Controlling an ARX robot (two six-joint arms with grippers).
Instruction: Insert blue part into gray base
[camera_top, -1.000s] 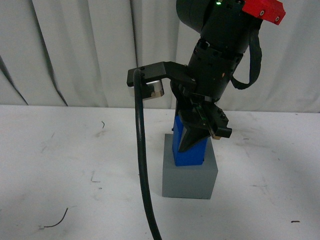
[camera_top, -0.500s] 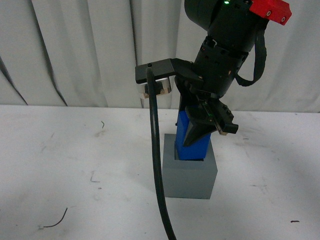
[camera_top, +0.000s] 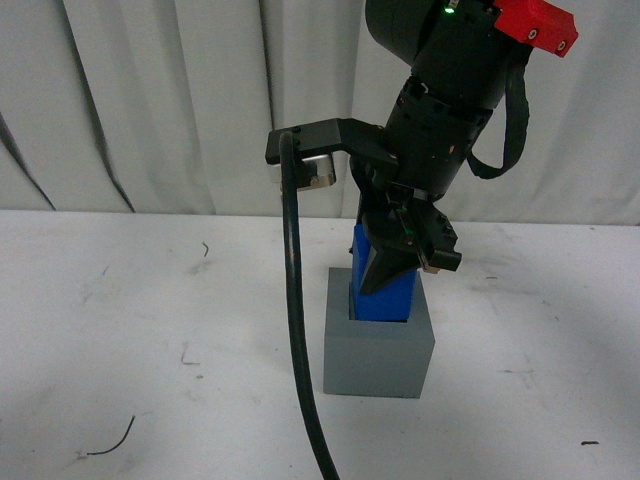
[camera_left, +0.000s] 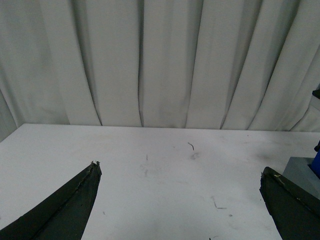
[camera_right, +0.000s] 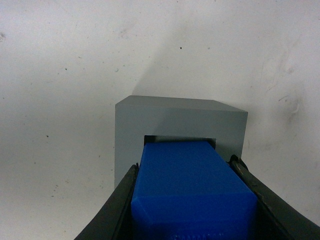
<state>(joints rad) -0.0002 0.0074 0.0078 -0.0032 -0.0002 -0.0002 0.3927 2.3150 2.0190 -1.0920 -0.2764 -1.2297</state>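
Blue part is clamped in your right gripper. In the right wrist view the two black fingers press its opposite sides, and the blue block fills the gap between them. Its long axis runs upright, in line with the fingers and leaning slightly with them. The upper end is buried in the grip and the lower end points down past the fingertips.

Straight below those fingertips sits the gray base, and the block's lower end is in the mouth of the square recess in its top face. From the wrist you see the gray base just beyond the blue face, with a thin dark gap showing on the far side of the opening. You can't tell how deep the block has gone.

Off to the side, your left gripper has its fingers spread wide with only bare white table between them. A corner of the gray base shows beside one fingertip.

A black cable hangs down beside the right arm, and a red piece sits up top. Pale curtain hangs behind the table.
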